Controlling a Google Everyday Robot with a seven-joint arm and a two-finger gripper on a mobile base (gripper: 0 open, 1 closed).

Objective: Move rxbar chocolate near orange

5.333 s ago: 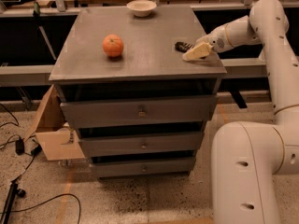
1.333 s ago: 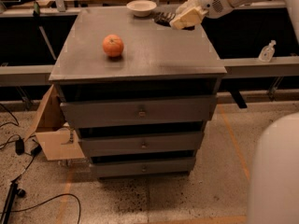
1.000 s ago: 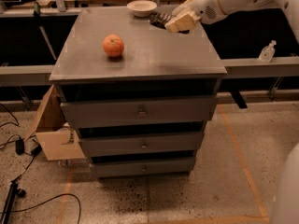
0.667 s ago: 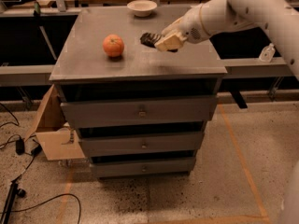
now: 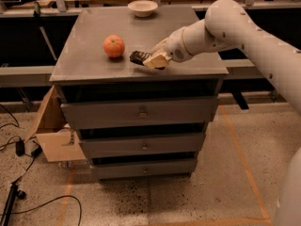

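The orange [image 5: 114, 46] sits on the grey cabinet top [image 5: 94, 27], left of the middle. My gripper [image 5: 151, 60] reaches in from the right and is shut on the rxbar chocolate [image 5: 138, 57], a dark bar sticking out to the left of the pale fingers [image 5: 157, 60]. The bar is low over the front part of the top, just right of the orange and not touching it. Whether the bar rests on the surface cannot be told.
A white bowl [image 5: 142, 7] stands at the back of the cabinet top. The cabinet has three drawers [image 5: 141, 112] below. A cardboard box [image 5: 51, 135] and cables [image 5: 19, 149] lie on the floor at the left. My arm [image 5: 235, 27] spans the right side.
My gripper has carried the bar from the back right, near the bowl, forward, left and down to just right of the orange.
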